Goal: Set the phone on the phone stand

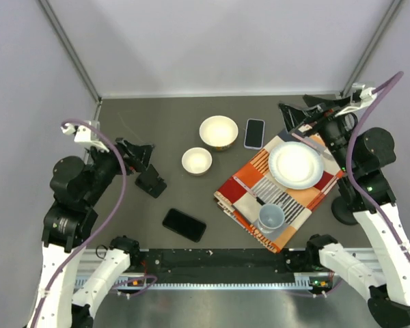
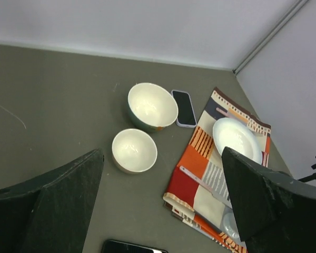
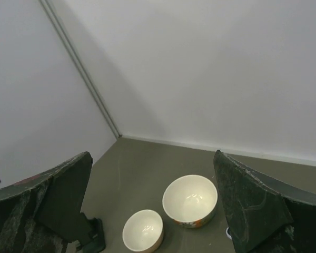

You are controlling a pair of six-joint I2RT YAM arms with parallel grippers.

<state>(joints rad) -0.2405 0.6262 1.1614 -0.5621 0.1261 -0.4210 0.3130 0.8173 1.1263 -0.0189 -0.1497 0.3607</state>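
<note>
- Left gripper [image 1: 141, 154]: its two fingers [image 2: 47, 205] are spread wide and hold nothing. In the left wrist view, bare table [image 1: 123, 116] and the small bowl [image 2: 134, 150] show in the gap between them.
- Right gripper [image 1: 297, 113]: its two fingers [image 3: 263, 211] are likewise spread wide and empty. It hangs above the far right part of the table, and both bowls show in the gap in the right wrist view.
- Phone stand [image 1: 151, 181]: a small black stand on the table near the left gripper, on the side toward the arm bases. No phone is on it.
- Black phone [image 1: 184, 225]: lies flat on the table close to the near edge, to the right of the phone stand and apart from it. Neither gripper touches it.
- Lilac-cased phone [image 1: 254, 133]: lies flat, screen up, just beside the large bowl [image 1: 219, 132] on its right, between that bowl and the placemat [image 1: 249, 188].
- Small bowl: stands just beside the large bowl, nearer the arm bases; both are white inside and upright.
- Placemat: striped orange, red and grey, set at an angle on the right half of the table. It bears a white plate [image 1: 296, 165] on its far part and a pale cup [image 1: 271, 217] near its near corner.
</note>
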